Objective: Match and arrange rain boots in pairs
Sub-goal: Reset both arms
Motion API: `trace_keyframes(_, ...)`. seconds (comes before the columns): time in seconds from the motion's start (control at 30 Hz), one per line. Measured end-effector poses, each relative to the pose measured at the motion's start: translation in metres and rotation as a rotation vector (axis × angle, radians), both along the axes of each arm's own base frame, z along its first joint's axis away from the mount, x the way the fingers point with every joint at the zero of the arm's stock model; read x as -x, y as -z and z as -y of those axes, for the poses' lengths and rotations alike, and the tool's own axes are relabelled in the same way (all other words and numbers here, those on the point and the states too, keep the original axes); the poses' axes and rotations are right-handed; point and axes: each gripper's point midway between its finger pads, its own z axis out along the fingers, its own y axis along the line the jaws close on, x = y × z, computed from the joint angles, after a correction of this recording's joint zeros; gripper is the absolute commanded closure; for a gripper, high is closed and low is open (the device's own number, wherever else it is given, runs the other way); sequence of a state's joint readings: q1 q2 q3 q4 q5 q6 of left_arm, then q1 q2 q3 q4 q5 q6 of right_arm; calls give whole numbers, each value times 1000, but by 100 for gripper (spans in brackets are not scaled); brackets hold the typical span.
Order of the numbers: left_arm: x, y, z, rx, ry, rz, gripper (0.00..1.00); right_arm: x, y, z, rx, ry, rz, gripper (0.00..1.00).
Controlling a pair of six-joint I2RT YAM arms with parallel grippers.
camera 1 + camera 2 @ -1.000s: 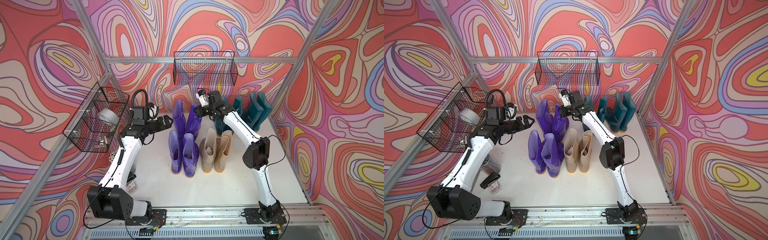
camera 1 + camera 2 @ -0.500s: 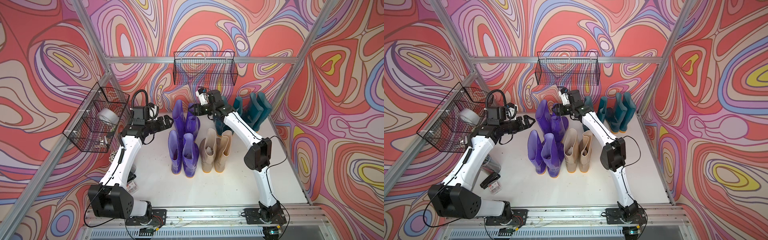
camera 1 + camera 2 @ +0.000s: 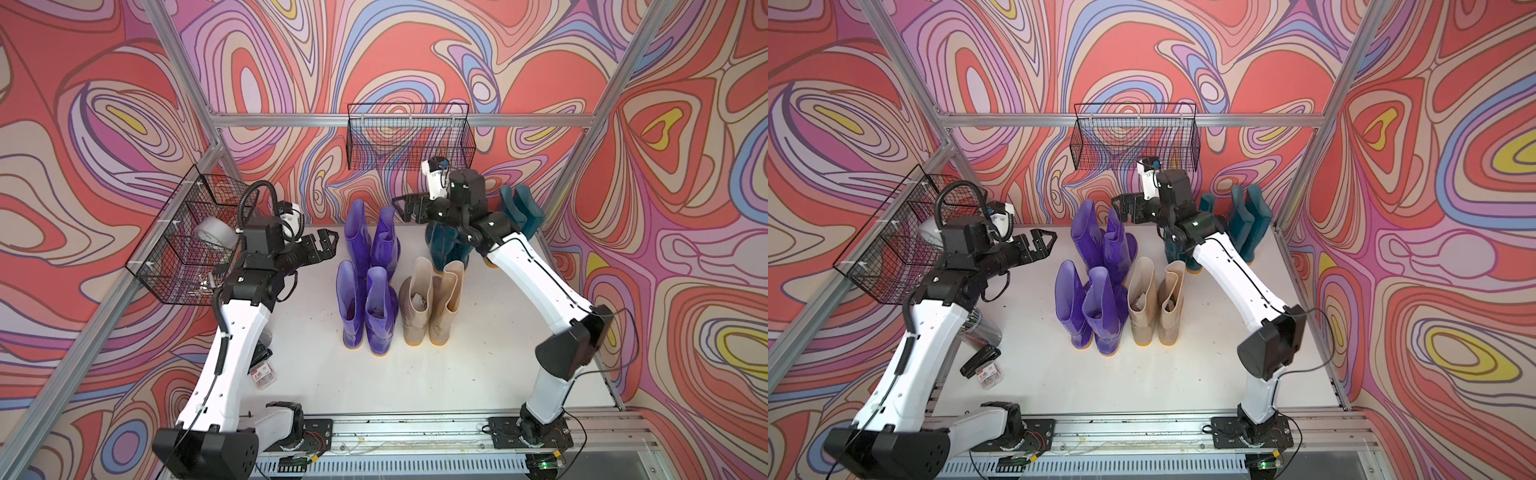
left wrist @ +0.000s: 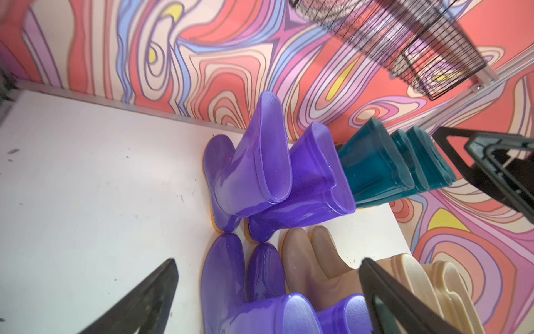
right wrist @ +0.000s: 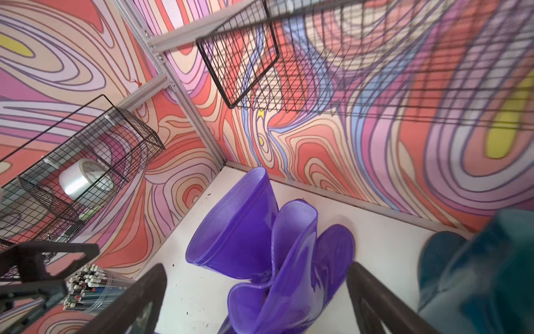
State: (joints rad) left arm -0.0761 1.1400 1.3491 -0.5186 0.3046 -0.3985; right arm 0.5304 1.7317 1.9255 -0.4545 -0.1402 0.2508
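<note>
rain boots (image 3: pixel 376 305) stand upright on your white desk (image 3: pixel 415 374): two purple pairs (image 3: pixel 357 237) one behind the other, a beige pair (image 3: pixel 415 316) just beside the front one, teal boots (image 3: pixel 446 245) at the back right. your left fingers (image 4: pixel 150 292) gape wide, holding nothing, near the purple boots. your right fingers (image 5: pixel 372 295) spread wide and empty, raised beside the back purple pair.

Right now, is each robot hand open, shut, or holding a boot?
Left hand: open, holding nothing.
Right hand: open, holding nothing, close by the back purple boots.
</note>
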Motion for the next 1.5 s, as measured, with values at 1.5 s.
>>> trace_keyframes(1.5, -16, 264, -72, -494, -246, -41, 0, 50, 267, 249, 400, 615, 67, 2)
